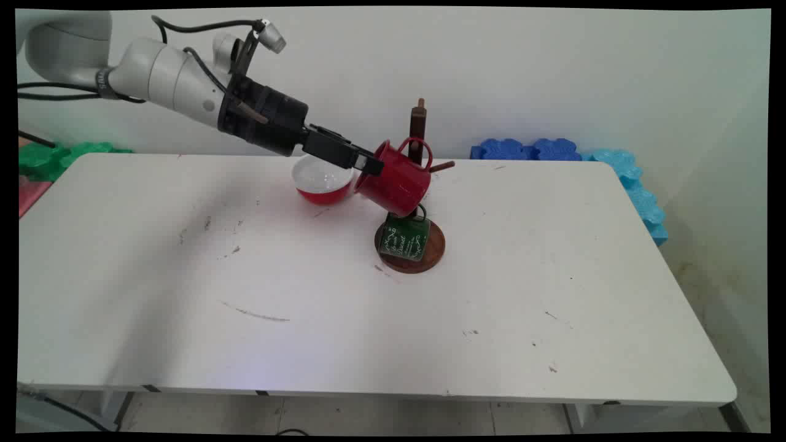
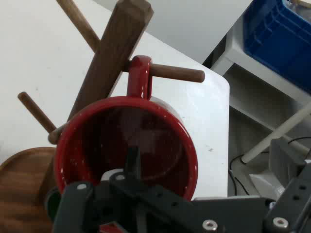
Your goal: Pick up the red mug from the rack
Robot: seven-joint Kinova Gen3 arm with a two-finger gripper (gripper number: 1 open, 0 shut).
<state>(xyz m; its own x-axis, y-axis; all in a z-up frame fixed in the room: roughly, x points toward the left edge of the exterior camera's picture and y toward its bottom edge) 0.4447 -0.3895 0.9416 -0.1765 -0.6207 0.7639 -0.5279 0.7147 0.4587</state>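
At frame centre, my gripper pinches the rim of a red mug, one finger inside, its handle looped over a peg of the wooden mug tree. A green mug hangs below. The mug looks rigid, glossy, likely slippery; the rim serves best.

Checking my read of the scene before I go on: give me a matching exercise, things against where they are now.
Things:
1. red mug
2. green mug
3. red bowl
4. gripper

Places:
A. hanging low on the wooden mug tree, over its round base
B. clamped on the red mug's rim
C. on the table, behind the gripper
D. handle looped over an upper peg

Pairs: 1-D, 2-A, 3-C, 4-B
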